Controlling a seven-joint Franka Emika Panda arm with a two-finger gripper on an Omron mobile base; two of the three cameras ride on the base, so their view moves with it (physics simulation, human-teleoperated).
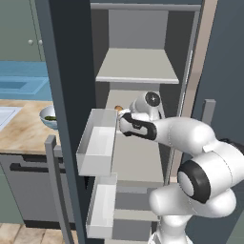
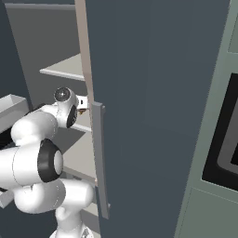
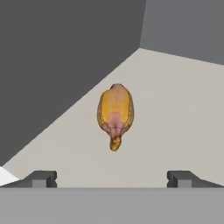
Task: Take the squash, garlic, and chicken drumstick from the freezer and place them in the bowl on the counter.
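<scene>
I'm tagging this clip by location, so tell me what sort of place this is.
A rendered kitchen, most likely: an open freezer with shelves and door bins, a marbled counter holding a bowl, and a chicken drumstick on a shelf.

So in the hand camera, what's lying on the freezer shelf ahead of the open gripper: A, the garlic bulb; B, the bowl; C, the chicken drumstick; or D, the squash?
C: an orange-brown lump of meat, the chicken drumstick, lies alone on the pale freezer shelf, ahead of the gripper, whose fingertips stand wide apart and clear of it.
</scene>
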